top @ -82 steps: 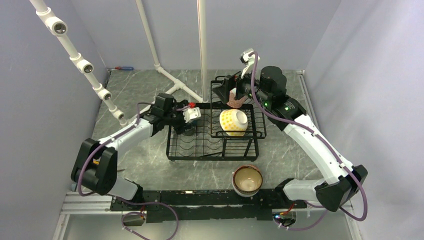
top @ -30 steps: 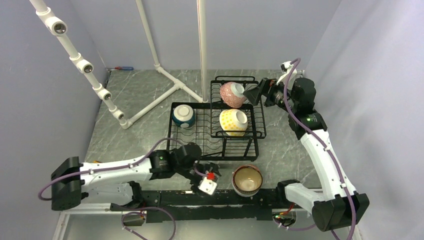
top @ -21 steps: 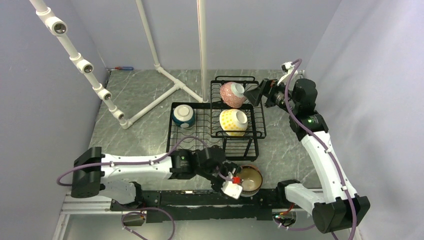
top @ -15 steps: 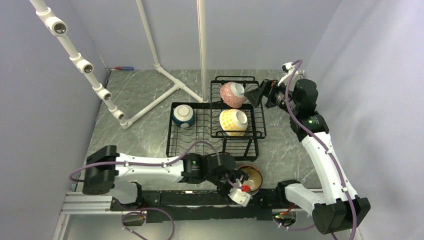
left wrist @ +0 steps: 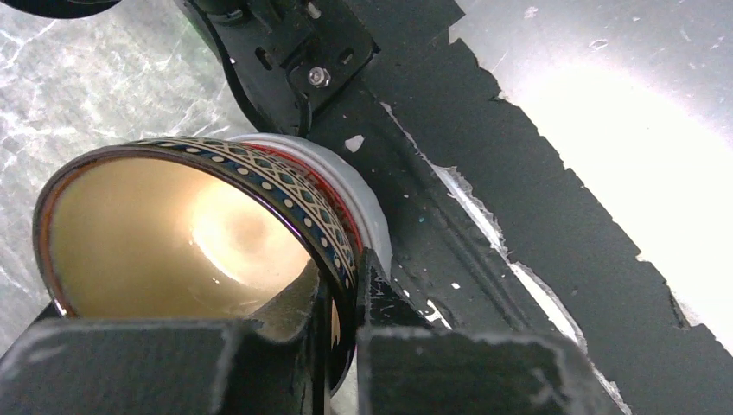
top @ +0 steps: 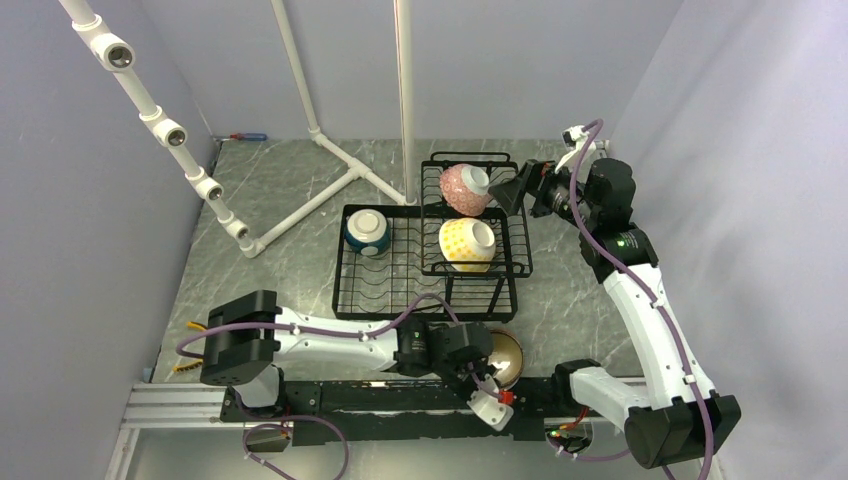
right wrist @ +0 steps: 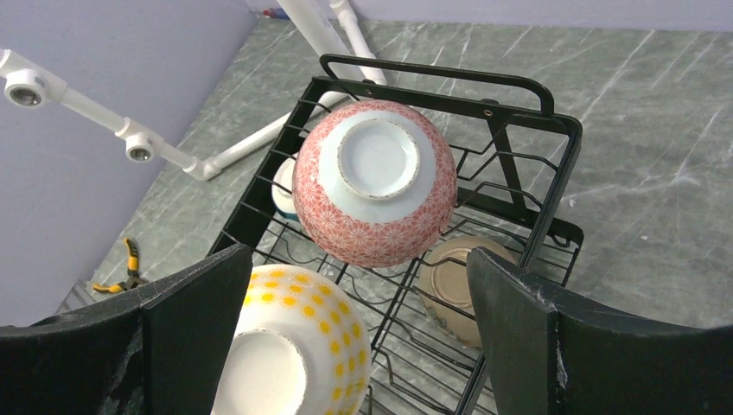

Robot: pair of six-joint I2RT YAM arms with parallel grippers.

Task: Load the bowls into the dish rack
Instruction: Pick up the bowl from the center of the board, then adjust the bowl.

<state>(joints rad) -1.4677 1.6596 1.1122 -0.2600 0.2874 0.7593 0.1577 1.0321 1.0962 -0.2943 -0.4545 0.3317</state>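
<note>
Between the left gripper's point(left wrist: 341, 281) fingers point(left wrist: 290, 307) sits the patterned rim of a brown bowl point(left wrist: 173, 233): one finger is inside the bowl and the other outside, closed on the rim. This bowl is upright, its mouth turned toward the wrist camera. It is nested in a white bowl with a red band point(left wrist: 363, 203), which shows just beyond the gripper. Both bowls are on the counter point(top: 280, 190), against the black base rail point(left wrist: 519, 216) that runs past the gripper's outer finger. From above, the left arm lies stretched low along the near edge, with the dish rack point(top: 340, 265) well beyond the gripper and not touching it.

The right gripper point(top: 510, 190) is wide open and holds nothing, hovering just beside the rack's raised basket point(top: 527, 250). Straight ahead of it, between the lines of its two fingers but touching neither, a pink bowl point(right wrist: 376, 186) lies on its side in the basket, foot toward the gripper. Nearer and to its left, a yellow-dotted bowl point(right wrist: 302, 341) rests in the same basket, foot also showing. Below and behind the pink bowl, a cream bowl point(right wrist: 454, 285) sits upside down in the lower tray. Farther off, a teal bowl point(top: 367, 230) stands upside down at the tray's far left corner.
</note>
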